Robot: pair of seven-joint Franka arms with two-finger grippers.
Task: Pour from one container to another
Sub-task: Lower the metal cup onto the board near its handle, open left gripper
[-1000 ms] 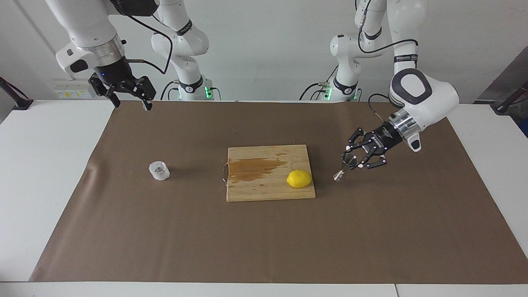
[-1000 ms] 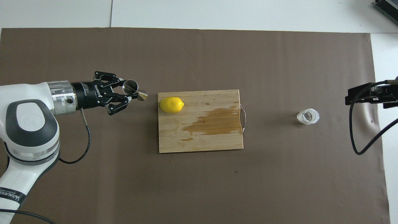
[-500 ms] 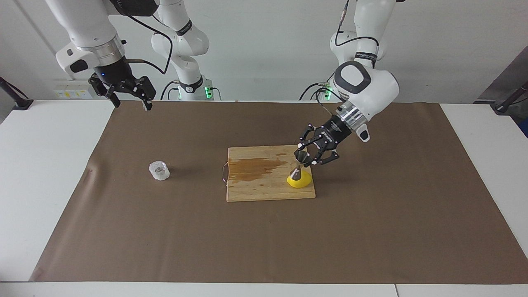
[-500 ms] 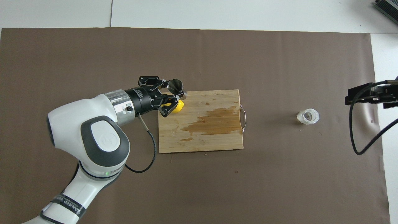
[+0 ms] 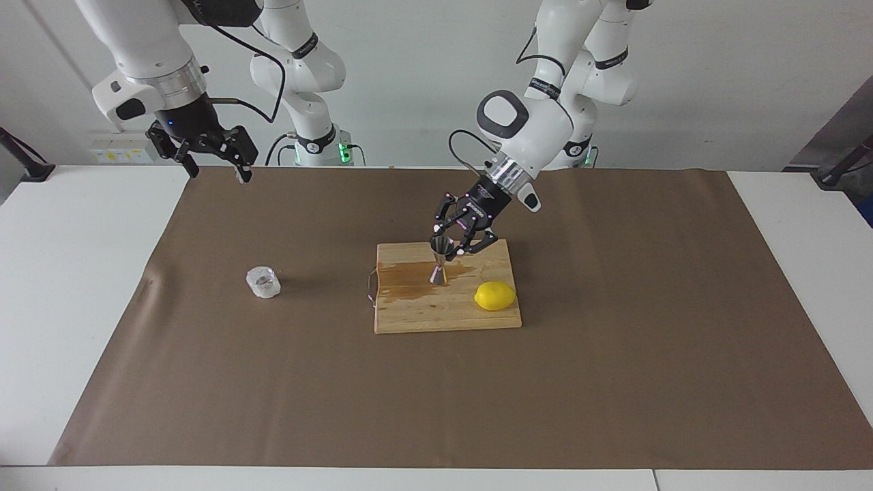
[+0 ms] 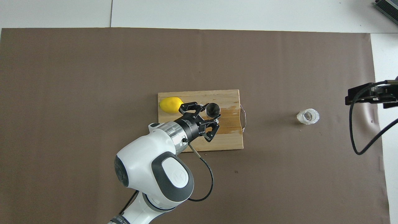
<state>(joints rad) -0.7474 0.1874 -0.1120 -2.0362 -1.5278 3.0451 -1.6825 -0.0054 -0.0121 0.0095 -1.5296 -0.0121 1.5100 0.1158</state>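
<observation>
The steel jigger (image 5: pixel 439 264) (image 6: pixel 213 109) stands upright in my left gripper (image 5: pixel 447 252) (image 6: pixel 212 115), which is shut on its upper cup over the wooden cutting board (image 5: pixel 443 317) (image 6: pixel 231 140). Its foot is clear above the board's wet stain. The small clear glass cup (image 5: pixel 263 282) (image 6: pixel 307 116) stands alone on the brown mat toward the right arm's end. My right gripper (image 5: pixel 218 170) (image 6: pixel 370 95) hangs open, high over the mat's edge at the right arm's end, well apart from the cup.
A yellow lemon (image 5: pixel 495 296) (image 6: pixel 169 104) lies on the board's corner toward the left arm's end. The board has a wire handle (image 5: pixel 371 286) on the side toward the cup. A brown mat (image 5: pixel 614 382) covers most of the white table.
My left arm has swung the jigger from over the mat, past the lemon, to over the board's stained part, turning it upright. The right arm and the cup have not moved.
</observation>
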